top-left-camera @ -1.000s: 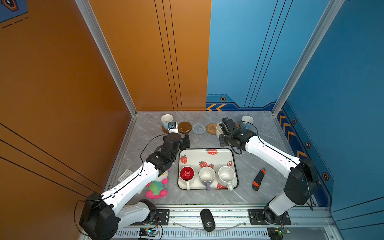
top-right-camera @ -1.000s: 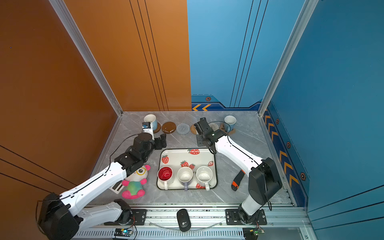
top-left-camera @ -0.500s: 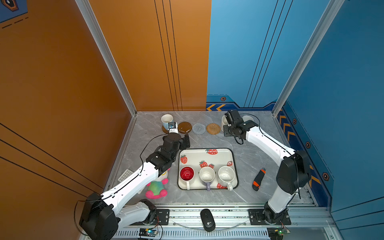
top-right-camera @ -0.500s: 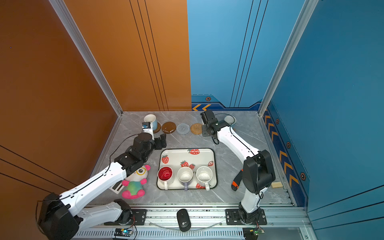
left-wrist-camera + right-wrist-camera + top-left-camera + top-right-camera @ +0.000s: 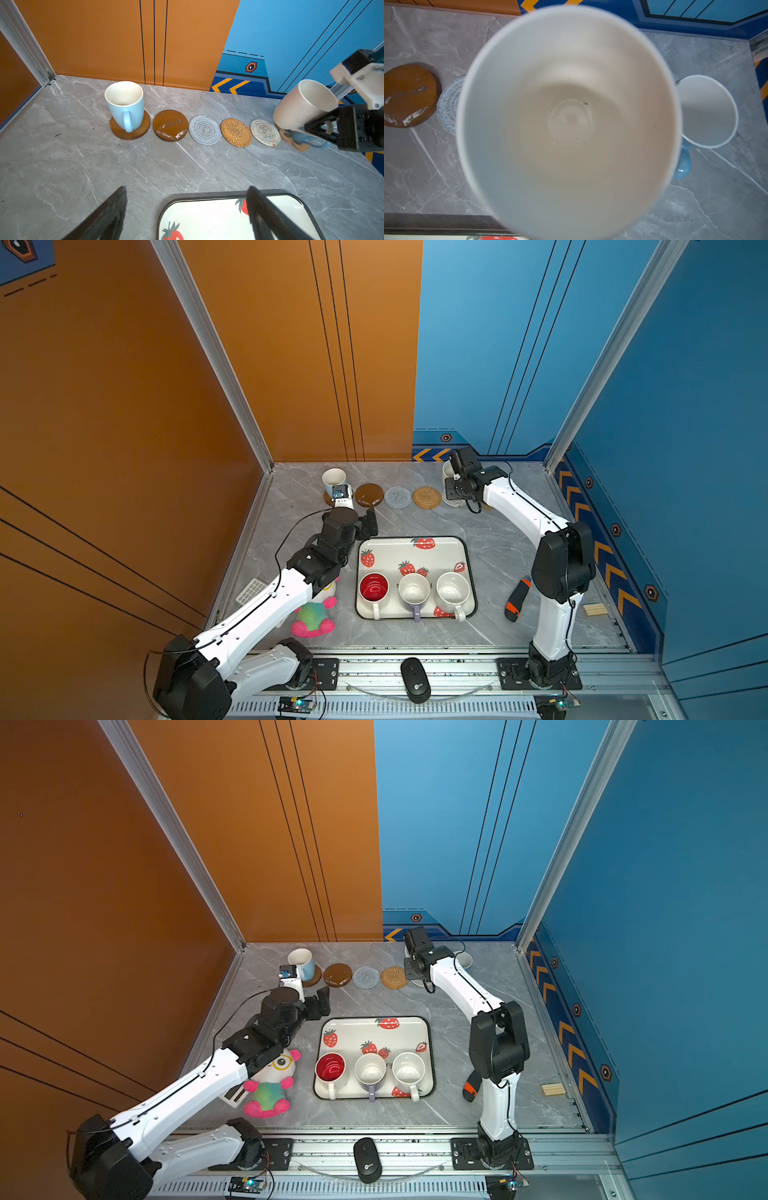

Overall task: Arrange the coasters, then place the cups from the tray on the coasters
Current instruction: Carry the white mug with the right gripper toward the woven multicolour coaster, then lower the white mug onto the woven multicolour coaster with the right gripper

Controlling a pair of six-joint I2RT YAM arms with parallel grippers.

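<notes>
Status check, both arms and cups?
Left gripper open, by tray. Right gripper shut on white cup, tilted, by whitish coaster. Three cups on tray. Light blue cup close alongside.

Six coasters [image 5: 204, 129] — six cups [image 5: 124, 106], one tray [image 5: 395, 549] — plus one plush toy [image 5: 312, 616], one mouse [image 5: 413, 679].

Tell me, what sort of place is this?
Probably a robot test booth, not a kitchen: two white arms bolted to a metal rail, painted orange and blue panels boxing in the table, mugs staged on a tray.
</notes>
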